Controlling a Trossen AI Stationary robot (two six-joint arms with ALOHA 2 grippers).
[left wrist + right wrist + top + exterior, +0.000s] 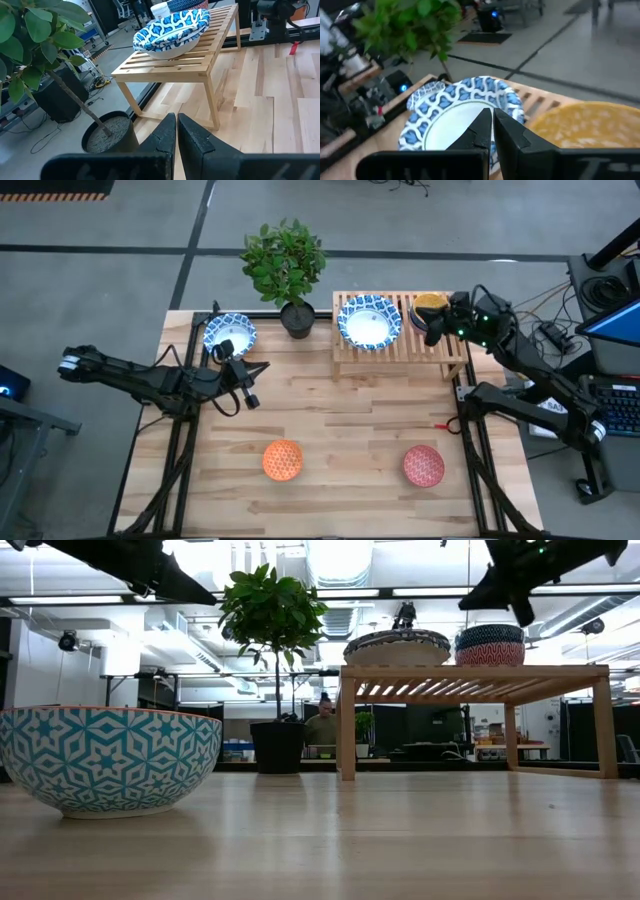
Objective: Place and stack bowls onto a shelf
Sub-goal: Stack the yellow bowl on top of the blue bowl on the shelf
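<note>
My right pincer (437,330), clamped empty, hangs just above the yellow bowl (430,304); I'd lift clear before reaching for another.

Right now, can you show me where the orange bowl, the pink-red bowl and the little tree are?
orange bowl (283,460), high view, middle of its patterned top.
pink-red bowl (423,465), high view, its centre.
potted plant (284,259), high view, its leafy crown.

Table (340,420) and slatted shelf (400,350) seen as light wood, smooth, satin; bowls (172,30) look glazed, glossy; plant pot (107,132) matt black, gritty fill; gripper fingers (192,145) matt black
</note>
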